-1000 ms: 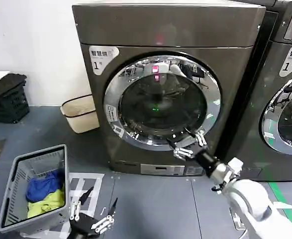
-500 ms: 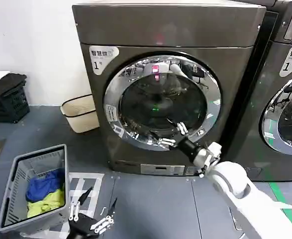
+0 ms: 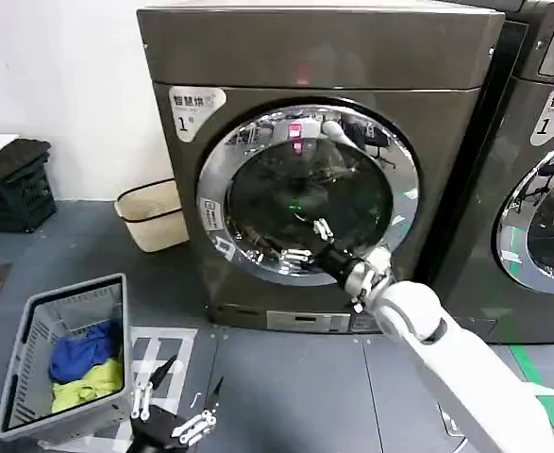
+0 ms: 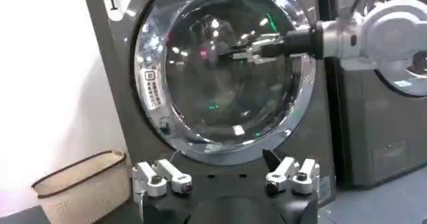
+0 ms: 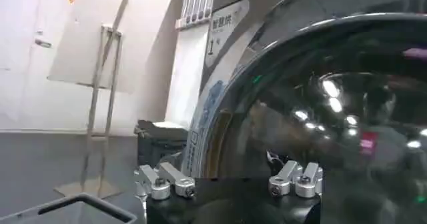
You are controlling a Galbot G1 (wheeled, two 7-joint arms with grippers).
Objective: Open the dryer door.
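Right hand [image 3: 310, 242] has slid left across the door since a second ago, off the lower-right chrome rim onto the dark glass. Left to right now: basket [image 3: 31, 332] of clothes on the floor, left hand [image 3: 175, 408] parked low beside it, fingers spread wide, idle. Door [image 3: 258, 137] still shut, centred on machine "1". Right hand's fingers are parted, holding nothing, close against the lower glass. Probably hunting for a handle or edge to pull. Neighbour machine [image 3: 550, 179] at far right, untouched.
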